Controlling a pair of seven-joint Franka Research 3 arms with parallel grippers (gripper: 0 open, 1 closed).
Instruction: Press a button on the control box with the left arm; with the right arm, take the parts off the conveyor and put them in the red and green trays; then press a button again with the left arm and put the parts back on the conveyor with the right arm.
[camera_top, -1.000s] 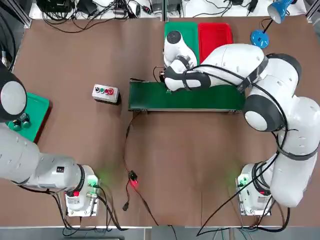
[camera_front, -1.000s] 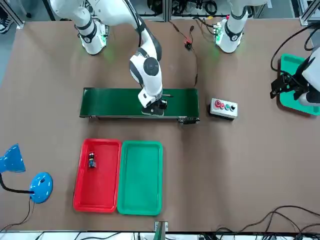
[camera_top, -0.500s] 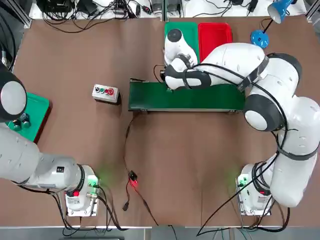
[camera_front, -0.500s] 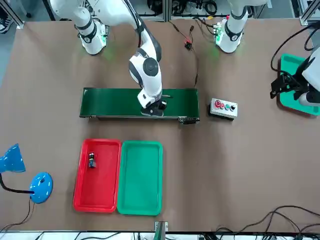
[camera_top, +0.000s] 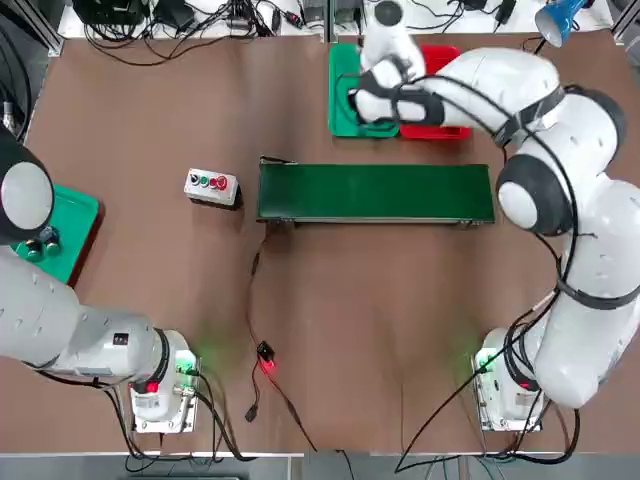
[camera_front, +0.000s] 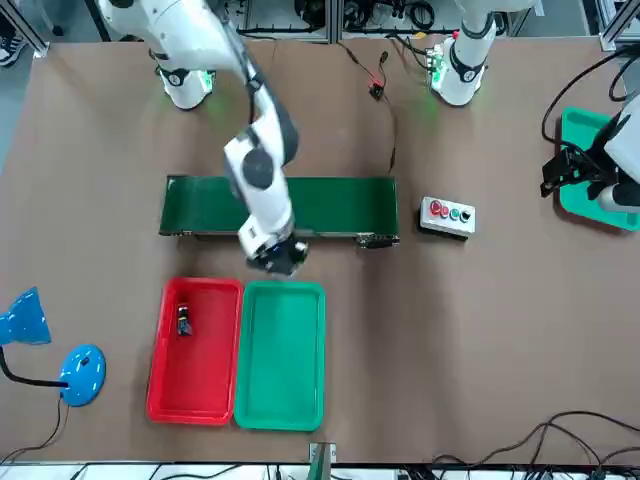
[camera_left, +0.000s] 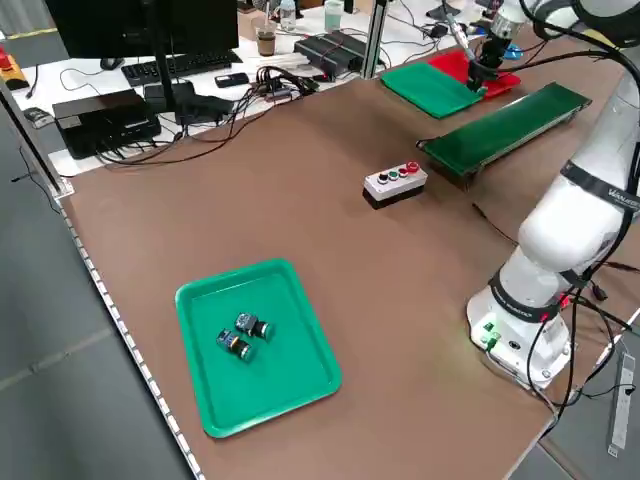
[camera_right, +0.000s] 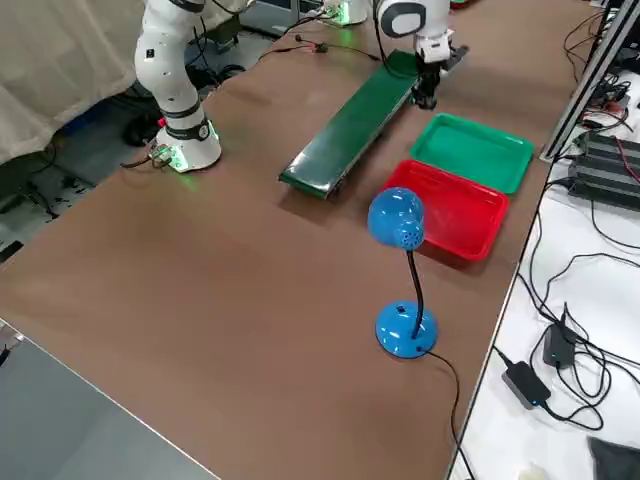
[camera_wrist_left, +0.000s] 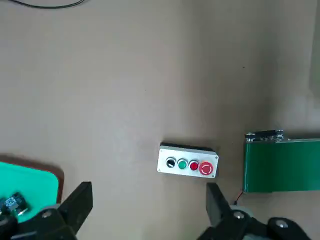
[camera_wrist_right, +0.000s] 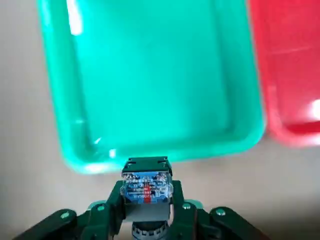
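The right gripper (camera_wrist_right: 145, 207) is pinched tight on a small dark cylindrical push-button part (camera_wrist_right: 146, 187), its printed face turned up to the wrist camera, one finger (camera_wrist_right: 111, 212) on either side of the body. It hangs just short of the near rim of the shallow green plastic tray (camera_wrist_right: 150, 80), over bare brown table (camera_front: 480, 330); from the front, the gripper tip sits at the tray's near edge, between the tray and the long dark-green conveyor belt (camera_front: 340, 205), which looks bare of parts.

How will this piece handle? Light and rigid, I'd say, hard plastic, no give. Round flanks could roll or twist in a two-finger pinch, so the sensible hold is across the body at mid-height, much as it is gripped now. A short drop into a flat tray shouldn't hurt it, though it may roll once let go.

Beside the green tray lies the bright red plastic tray (camera_front: 205, 350), touching it along one long side, and one dark part (camera_front: 183, 320) is already in it near the conveyor end. So the part in hand looks bound for the red tray.

Further out: the small light-grey control box (camera_front: 446, 217) with its row of round buttons stands just off the conveyor's end. The left gripper (camera_wrist_left: 145, 210) hovers high off to one side of it, spread wide, holding nothing. Below it, a second green tray (camera_left: 255, 345) holds two spare pieces.
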